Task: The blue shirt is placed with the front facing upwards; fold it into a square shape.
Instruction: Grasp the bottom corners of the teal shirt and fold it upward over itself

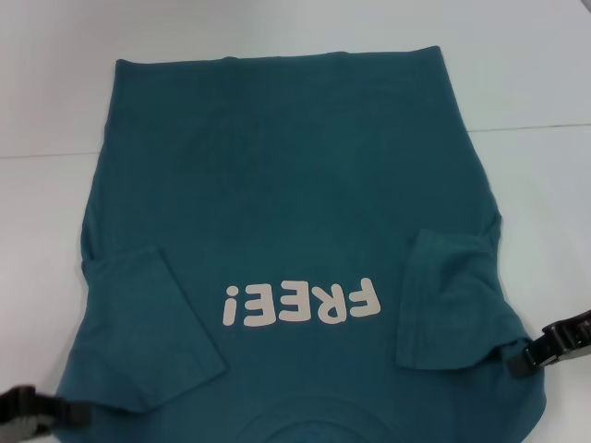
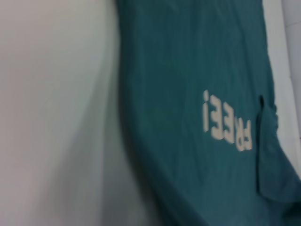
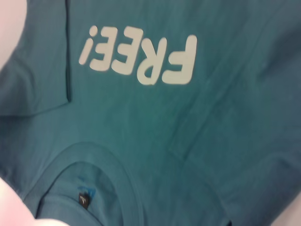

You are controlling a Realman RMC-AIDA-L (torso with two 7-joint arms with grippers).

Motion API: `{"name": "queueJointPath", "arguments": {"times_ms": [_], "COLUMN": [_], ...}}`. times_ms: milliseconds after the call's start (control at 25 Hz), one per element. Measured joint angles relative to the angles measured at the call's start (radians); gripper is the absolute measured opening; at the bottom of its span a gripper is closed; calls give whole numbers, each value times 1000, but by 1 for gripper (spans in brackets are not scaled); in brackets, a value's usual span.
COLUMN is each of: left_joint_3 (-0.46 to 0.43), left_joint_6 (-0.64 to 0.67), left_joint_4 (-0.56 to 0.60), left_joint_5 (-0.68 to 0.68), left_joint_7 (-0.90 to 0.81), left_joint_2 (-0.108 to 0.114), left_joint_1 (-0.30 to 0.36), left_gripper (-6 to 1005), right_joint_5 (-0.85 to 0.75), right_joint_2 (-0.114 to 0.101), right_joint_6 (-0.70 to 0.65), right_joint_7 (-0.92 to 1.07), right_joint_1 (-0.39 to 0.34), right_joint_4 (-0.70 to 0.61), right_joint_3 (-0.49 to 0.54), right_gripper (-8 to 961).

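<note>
The blue shirt (image 1: 295, 185) lies flat on the white table, front up, with its collar toward me and its hem at the far side. Off-white "FREE!" lettering (image 1: 300, 303) reads upside down on the chest. Both short sleeves (image 1: 152, 323) (image 1: 452, 295) are folded inward over the body. My left gripper (image 1: 81, 413) sits at the shirt's near-left shoulder edge. At the near-right shoulder edge is my right gripper (image 1: 515, 358). The left wrist view shows the shirt (image 2: 188, 70) along its side. The right wrist view shows the shirt (image 3: 211, 141), its collar (image 3: 94, 160) and a small dark neck label (image 3: 84, 200).
The white table (image 1: 46, 185) surrounds the shirt on the left, right and far sides. A faint seam line (image 1: 536, 126) crosses the table behind the shirt.
</note>
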Motion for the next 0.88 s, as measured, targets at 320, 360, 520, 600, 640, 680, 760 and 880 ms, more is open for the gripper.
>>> {"name": "queueJointPath", "arguments": {"times_ms": [320,360,520,600,640,680,760,880], "left_joint_3": [9,17,39,41,41,41,39,37], "left_joint_6": [-1,0,7,20,24,29,35,35], "left_joint_4": [-9,-9,-1,12,18,27,38,38], "left_joint_5": [5,7,8,9,9,10,9,3], "left_joint_7": [-26,-28,-37,-41,-42,-42,-43,-41], "left_joint_2": [17,18,18,18,18,17,14,14], "left_joint_1": [-81,-82,-62,-44,-37,-27,-14,-16], "left_gripper": [19,19,19,19,20,20,20,20], "right_joint_5": [0,-3,-25,-33,-35,-35,-35,-36], "right_joint_2": [-3,-1,7,8,8,8,8,8], "right_joint_6": [-9,-11,-35,-52,-62,-68,-75,-70], "right_joint_7": [0,0,0,0,0,0,4,6], "right_joint_1": [-19,-20,-26,-31,-34,-37,-43,-46], "right_joint_4": [-13,-13,-14,-14,-16,-18,-27,-35], "right_joint_3": [24,22,8,6,5,5,5,11], "right_gripper": [109,109,110,111,111,112,112,113]}}
